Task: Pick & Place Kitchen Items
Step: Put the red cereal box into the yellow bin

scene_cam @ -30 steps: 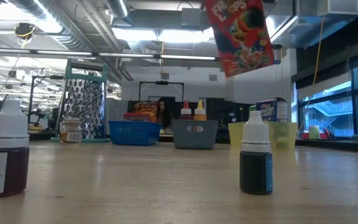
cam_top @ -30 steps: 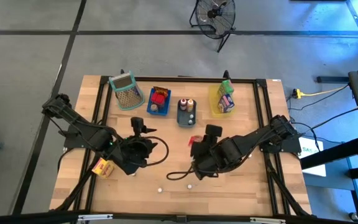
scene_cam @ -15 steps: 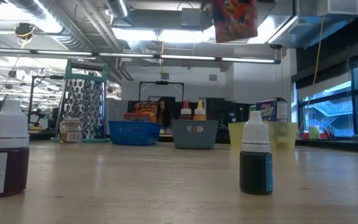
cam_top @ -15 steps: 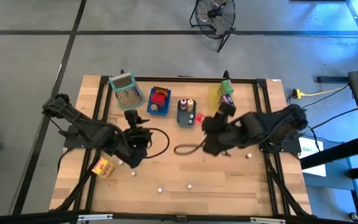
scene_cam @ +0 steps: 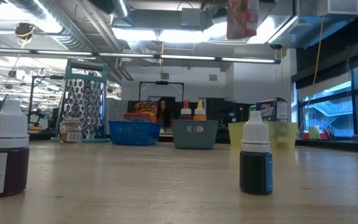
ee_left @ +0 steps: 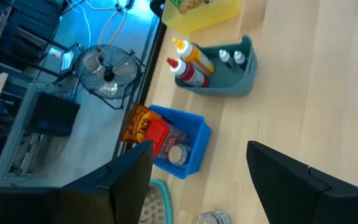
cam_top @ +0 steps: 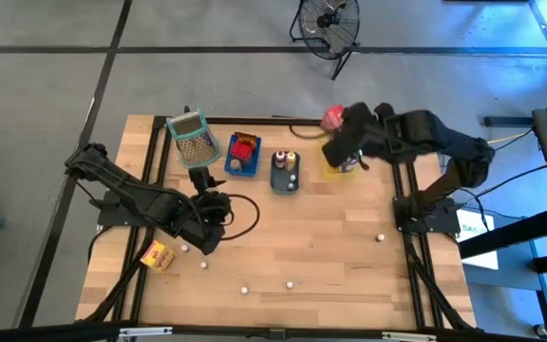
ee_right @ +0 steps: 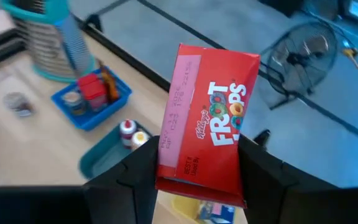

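Note:
My right gripper [cam_top: 338,128] is shut on a red Froot Loops carton [ee_right: 207,140], held high over the yellow tray [cam_top: 330,163] at the table's far right. In the low view the carton [scene_cam: 242,17] shows at the top of the picture. My left gripper [ee_left: 197,186] stands open with nothing between its fingers, over the table's left middle [cam_top: 198,180], short of the blue tray [cam_top: 242,158]. A yellow-orange carton [cam_top: 157,255] lies flat near the left edge. Small white-capped bottles [scene_cam: 255,160] stand on the near half. My right gripper pinches the carton between its two fingers, one finger [ee_right: 135,174] on the pale narrow side [ee_right: 168,168] and the other on the opposite side, near one end of the carton. The printed face is turned toward the wrist camera. The carton is lifted clear of table and trays.
A grey tray [cam_top: 283,180] with sauce bottles stands between the blue and yellow trays. A perforated grater-like basket [cam_top: 194,139] stands at the far left. The yellow tray holds more cartons. Loose bottles [cam_top: 290,283] dot the near half of the table; bare wood lies in the middle.
My right gripper has risen from the table's middle and swung toward the far right edge, rolling as it went, and carried the red carton over the yellow tray. My left gripper has shifted a little toward the far left and tipped slightly.

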You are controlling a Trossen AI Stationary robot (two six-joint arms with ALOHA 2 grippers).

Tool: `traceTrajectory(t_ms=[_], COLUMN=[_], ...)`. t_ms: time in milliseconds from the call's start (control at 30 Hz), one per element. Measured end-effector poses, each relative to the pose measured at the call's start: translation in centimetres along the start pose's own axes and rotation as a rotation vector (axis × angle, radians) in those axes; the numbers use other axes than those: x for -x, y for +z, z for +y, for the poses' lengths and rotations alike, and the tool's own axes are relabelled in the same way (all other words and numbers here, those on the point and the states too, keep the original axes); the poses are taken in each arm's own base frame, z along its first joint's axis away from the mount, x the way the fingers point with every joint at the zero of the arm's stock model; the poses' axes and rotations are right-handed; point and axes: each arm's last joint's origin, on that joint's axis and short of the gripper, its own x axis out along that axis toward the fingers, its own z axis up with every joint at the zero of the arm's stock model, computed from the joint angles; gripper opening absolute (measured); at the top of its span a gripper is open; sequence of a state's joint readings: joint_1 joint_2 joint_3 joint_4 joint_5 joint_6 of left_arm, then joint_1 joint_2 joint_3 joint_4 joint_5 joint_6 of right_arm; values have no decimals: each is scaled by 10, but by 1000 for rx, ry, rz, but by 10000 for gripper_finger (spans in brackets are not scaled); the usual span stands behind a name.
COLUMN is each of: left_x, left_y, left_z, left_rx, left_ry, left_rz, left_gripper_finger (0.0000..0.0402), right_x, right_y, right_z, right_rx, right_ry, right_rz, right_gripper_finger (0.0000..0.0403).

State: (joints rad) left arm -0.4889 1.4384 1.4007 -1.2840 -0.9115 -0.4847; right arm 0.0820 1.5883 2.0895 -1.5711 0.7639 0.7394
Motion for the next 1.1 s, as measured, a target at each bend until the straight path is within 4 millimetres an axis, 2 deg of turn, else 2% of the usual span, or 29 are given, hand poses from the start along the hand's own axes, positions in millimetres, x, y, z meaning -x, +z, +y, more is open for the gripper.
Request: traceTrajectory(t_ms=[167, 467, 700, 933, 1100], left_x=[-10, -14, -15, -15, -15], left_y=[-11, -17, -16, -16, -16], left_z=[-8, -11, -11, -11, -11], left_rx=[-31, -34, -8, -6, -6], left_ry=[21, 32, 38, 38, 38], left_rz=[33, 45, 41, 40, 40], left_gripper_finger=[254, 254, 254, 254, 254], right_x=[-23, -92, -149, -185, -200], right_y=[11, -3, -5, -31, -39], right_z=[-16, -25, -22, -31, -34], right_rx=[-17, -87, -138, -160, -176], right_ry=[-45, -190, -25, -102, -112], right_rz=[68, 214, 203, 269, 273], right_gripper_finger=[179, 179, 179, 179, 179])
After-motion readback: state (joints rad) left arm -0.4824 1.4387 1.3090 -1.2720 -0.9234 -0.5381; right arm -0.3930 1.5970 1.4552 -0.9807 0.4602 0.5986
